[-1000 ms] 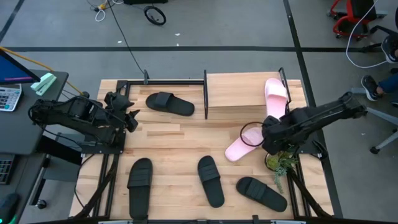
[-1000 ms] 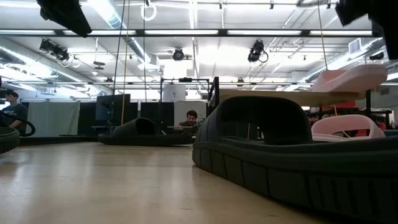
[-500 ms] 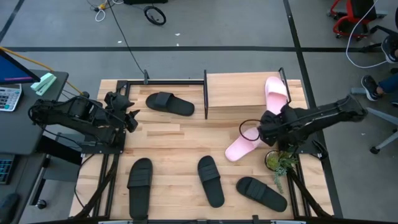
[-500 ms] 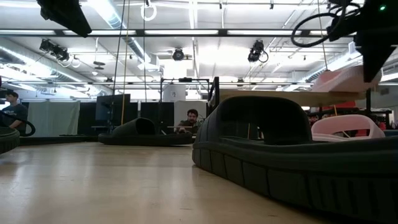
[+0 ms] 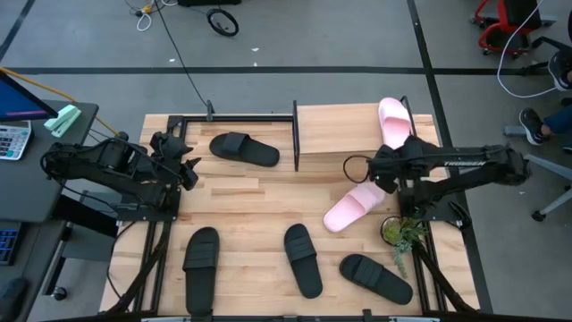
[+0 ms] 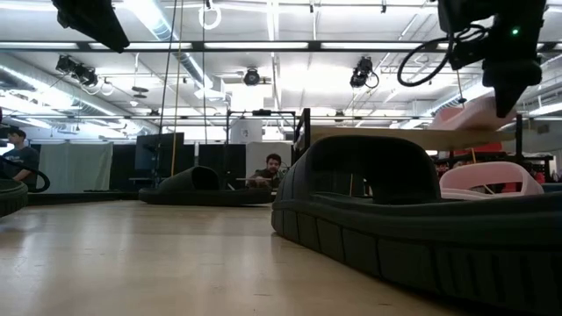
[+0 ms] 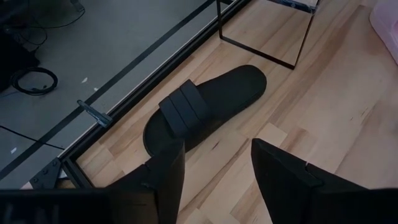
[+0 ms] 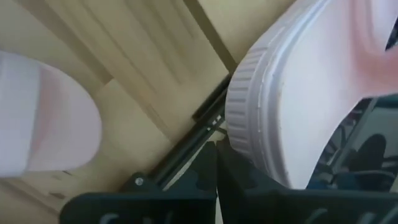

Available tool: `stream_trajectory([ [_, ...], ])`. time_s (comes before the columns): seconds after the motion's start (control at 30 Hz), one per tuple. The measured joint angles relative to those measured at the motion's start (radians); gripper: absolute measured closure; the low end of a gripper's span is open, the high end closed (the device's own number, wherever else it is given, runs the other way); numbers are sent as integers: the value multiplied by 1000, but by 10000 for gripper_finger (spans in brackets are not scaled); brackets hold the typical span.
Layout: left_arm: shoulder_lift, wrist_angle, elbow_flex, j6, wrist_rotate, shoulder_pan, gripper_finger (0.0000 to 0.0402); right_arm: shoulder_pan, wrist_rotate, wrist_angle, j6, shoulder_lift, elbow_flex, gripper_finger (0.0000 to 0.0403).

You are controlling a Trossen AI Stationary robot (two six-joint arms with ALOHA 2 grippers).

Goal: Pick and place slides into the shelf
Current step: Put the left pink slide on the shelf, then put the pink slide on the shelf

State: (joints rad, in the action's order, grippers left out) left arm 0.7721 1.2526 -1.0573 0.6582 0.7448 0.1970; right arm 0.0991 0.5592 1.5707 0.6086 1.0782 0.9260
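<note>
1. Reaching over the right end of the shelf (image 5: 344, 134), the right tool (image 5: 398, 154) sits beside a pale pink slide (image 5: 394, 123) that lies on the shelf's top board with one end past the far edge.
2. From the right wrist view, that slide's ribbed sole edge (image 8: 280, 99) fills the space just ahead of the tool; the tool is shut and does not pinch it.
3. A second pink slide (image 5: 353, 207) lies on the tabletop (image 5: 241, 192) just near of the shelf, toward the right side.
4. A black slide (image 5: 244, 148) rests at the far side of the tabletop, just left of the shelf.
5. Three more black slides lie along the near edge: one at the left (image 5: 200, 268), one in the middle (image 5: 303, 259) and one at the right (image 5: 375, 277).
6. The left tool (image 5: 185, 165) waits at the left side of the tabletop with its fingers (image 7: 168, 171) spread and nothing between them, pointing toward the far black slide.
7. A small green plant (image 5: 402, 234) stands at the right edge of the tabletop.
8. In the low view, a person (image 6: 270, 170) shows in the room beyond the tabletop.
</note>
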Motion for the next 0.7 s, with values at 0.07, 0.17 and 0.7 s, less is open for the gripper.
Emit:
stream_trajectory([
  [0.07, 0, 0, 0, 0, 0, 0, 208, 12, -19, 0, 12, 0, 0, 403],
  [0.17, 0, 0, 0, 0, 0, 0, 208, 2, -21, 1, 56, 0, 0, 403],
  [0.7, 11, -54, 0, 11, 0, 0, 214, -370, -109, -248, 310, 0, 186, 403],
])
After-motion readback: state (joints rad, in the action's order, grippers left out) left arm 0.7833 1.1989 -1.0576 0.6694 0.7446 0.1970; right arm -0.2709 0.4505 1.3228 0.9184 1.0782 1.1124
